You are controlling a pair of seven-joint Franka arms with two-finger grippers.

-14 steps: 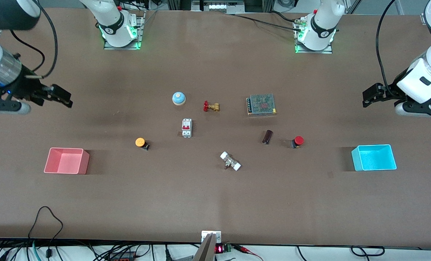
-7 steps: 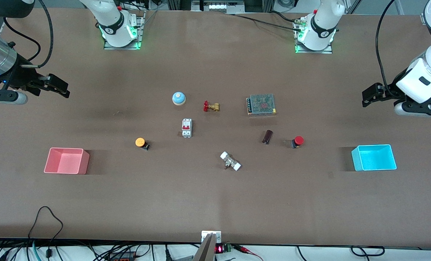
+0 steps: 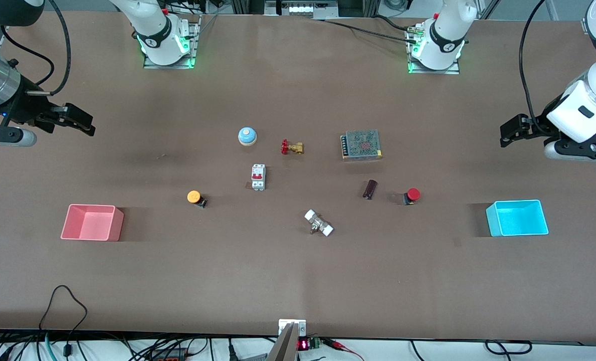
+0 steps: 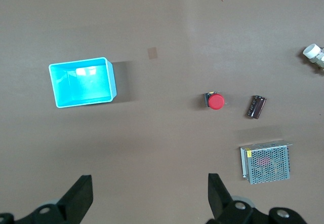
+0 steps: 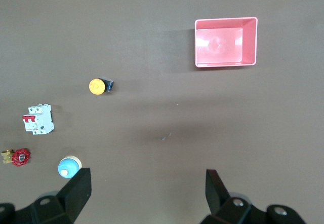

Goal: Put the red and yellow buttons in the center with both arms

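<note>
Fingers of the left gripper stand spread wide with nothing between them, hanging high over the bare brown surface at the left arm's end. In the front view this left gripper is up in the air, well apart from every object. In the left wrist view the red button lies on the surface well out ahead of the fingertips, resting on its side with its black body against the surface. Just beside it is a dark cylinder, with a mesh-topped metal box near that, and the cyan bin sits well apart from the button.

Fingers of the right gripper are likewise spread and hold nothing; in the front view the right gripper hangs over the surface at the right arm's end. In the right wrist view the yellow button lies on its side well ahead of the fingertips, with the pink bin well apart from it. A white circuit breaker, a blue-and-white bell and a red-handled brass valve lie close to one fingertip's side.

In the front view the yellow button and red button are well apart, with the circuit breaker and a white-capped fitting between them.
</note>
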